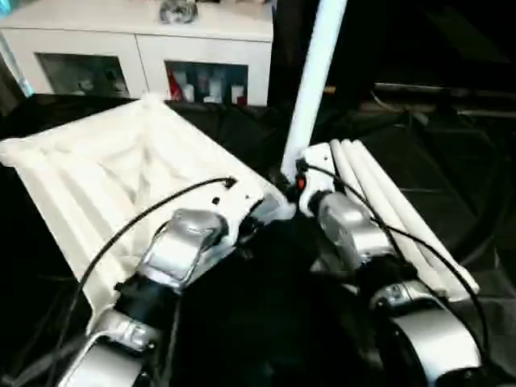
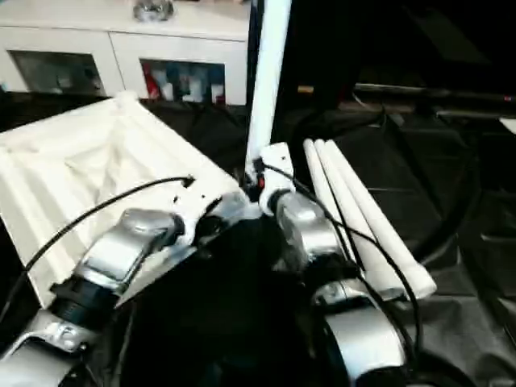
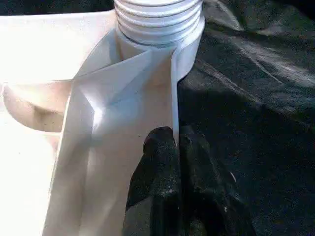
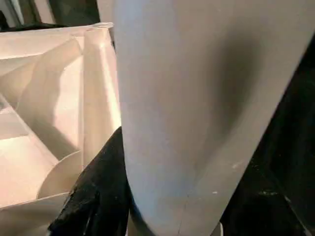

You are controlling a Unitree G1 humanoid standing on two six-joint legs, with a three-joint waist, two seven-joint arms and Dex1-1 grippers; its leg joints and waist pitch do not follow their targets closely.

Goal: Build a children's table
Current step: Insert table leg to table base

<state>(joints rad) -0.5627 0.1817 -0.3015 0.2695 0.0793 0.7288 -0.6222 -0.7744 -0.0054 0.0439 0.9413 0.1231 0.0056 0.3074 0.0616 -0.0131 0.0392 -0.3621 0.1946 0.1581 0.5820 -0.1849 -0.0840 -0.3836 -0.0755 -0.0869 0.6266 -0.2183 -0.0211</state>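
Observation:
The children's table top (image 1: 105, 169) lies ribbed side up on black cloth. My left gripper (image 3: 177, 142) is shut on the thin rim of the top, just short of a rounded corner socket (image 3: 187, 49). A threaded leg end (image 3: 157, 17) sits in that socket. This white tube leg (image 1: 314, 72) stands upright at the near right corner of the top. My right gripper (image 1: 300, 181) is shut on its lower part, and one black finger (image 4: 98, 191) shows pressed against the tube (image 4: 197, 98). Three more legs (image 1: 387, 201) lie side by side to the right.
A white glass-door cabinet (image 1: 137, 48) stands behind the table top, with a shiny object on it. Black cloth (image 1: 451, 161) covers the work surface. A black cable runs over each of my silver forearms (image 1: 177, 250).

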